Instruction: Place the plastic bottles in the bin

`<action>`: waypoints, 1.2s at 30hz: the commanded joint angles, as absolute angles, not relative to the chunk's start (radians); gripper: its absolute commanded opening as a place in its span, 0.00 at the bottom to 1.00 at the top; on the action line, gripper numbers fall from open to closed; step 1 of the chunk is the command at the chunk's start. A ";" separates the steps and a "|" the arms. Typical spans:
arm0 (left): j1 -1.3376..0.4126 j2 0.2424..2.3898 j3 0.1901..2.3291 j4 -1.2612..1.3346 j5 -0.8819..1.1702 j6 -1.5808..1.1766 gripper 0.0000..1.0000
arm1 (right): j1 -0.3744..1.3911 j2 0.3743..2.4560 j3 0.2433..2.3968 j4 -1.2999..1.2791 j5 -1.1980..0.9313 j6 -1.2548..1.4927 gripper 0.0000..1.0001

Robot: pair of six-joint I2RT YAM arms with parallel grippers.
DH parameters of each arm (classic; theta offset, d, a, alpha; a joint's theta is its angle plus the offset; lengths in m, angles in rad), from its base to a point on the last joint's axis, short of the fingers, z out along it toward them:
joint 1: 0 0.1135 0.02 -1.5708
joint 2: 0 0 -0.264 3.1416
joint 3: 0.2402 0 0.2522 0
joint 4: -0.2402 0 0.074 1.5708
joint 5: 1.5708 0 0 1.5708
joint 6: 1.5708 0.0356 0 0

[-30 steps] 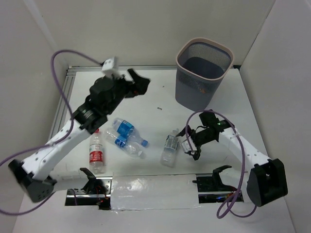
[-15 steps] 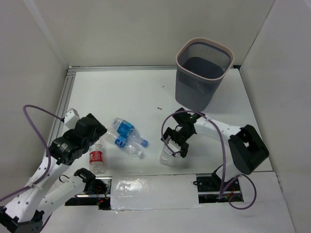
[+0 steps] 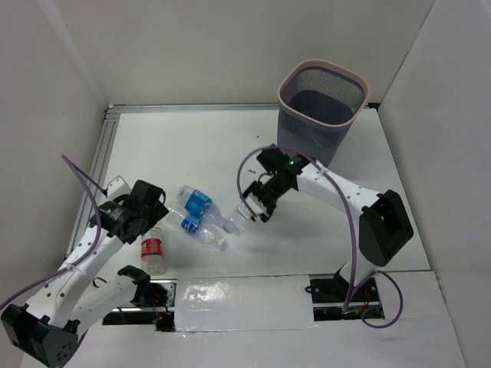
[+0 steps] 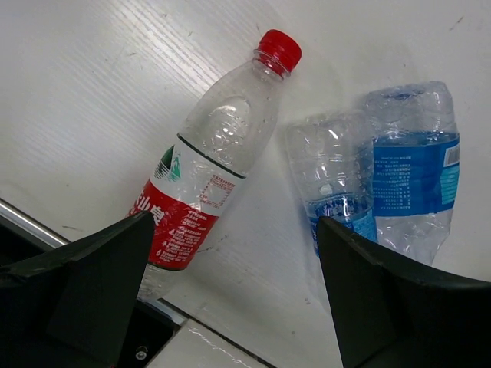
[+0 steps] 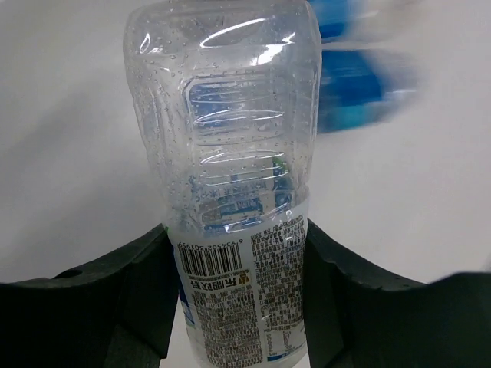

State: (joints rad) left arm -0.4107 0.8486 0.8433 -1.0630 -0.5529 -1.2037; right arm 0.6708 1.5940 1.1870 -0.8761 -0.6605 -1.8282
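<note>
My right gripper [image 3: 257,202] is shut on a clear bottle with a white printed label [image 5: 230,192] and holds it above the table, in front and left of the grey mesh bin [image 3: 285,146]. My left gripper [image 3: 153,208] is open and empty, hovering near the table's left front. Its view shows a clear bottle with a red cap and red label [image 4: 207,169] lying between the fingers' line and two crushed blue-labelled bottles [image 4: 341,184] [image 4: 414,169] to the right. From above, the red-labelled bottle [image 3: 152,249] and the blue-labelled bottles [image 3: 196,204] lie on the table.
The bin's pale pinkish rim [image 3: 322,66] stands at the back right near the wall. A metal rail [image 3: 100,153] runs along the table's left edge. White walls close in on left, back and right.
My right gripper has closed on the clear bottle and lifted it up and back-left. My left arm has swung from the back down to the front left, over the red-labelled bottle.
</note>
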 commanded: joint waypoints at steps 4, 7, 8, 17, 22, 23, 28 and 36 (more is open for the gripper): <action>-0.341 0.925 0.857 -1.039 -0.541 -1.123 0.99 | 0.684 1.554 1.705 -0.611 -0.877 -0.991 0.28; -0.296 0.962 0.868 -1.029 -0.541 -1.097 0.99 | 0.655 1.566 1.816 -0.354 -0.711 -0.783 0.32; -0.269 0.962 0.868 -1.011 -0.541 -1.068 0.99 | 0.628 1.566 1.828 -0.301 -0.657 -0.697 0.33; -0.164 1.081 0.857 -0.907 -0.491 -0.873 0.99 | 0.313 1.678 1.957 -0.321 -0.416 -0.572 0.42; -0.118 1.146 0.836 -0.815 -0.399 -0.776 0.99 | 0.163 1.678 1.896 -0.386 -0.428 -0.558 0.67; -0.118 1.146 0.827 -0.805 -0.388 -0.766 0.99 | 0.146 1.678 1.878 -0.387 -0.445 -0.558 0.79; -0.109 1.187 0.827 -0.795 -0.388 -0.730 0.99 | 0.078 1.626 1.786 -0.402 -0.503 -0.522 0.99; -0.118 1.304 0.816 -0.764 -0.324 -0.686 0.99 | -0.020 1.531 1.661 -0.296 -0.638 -0.407 0.99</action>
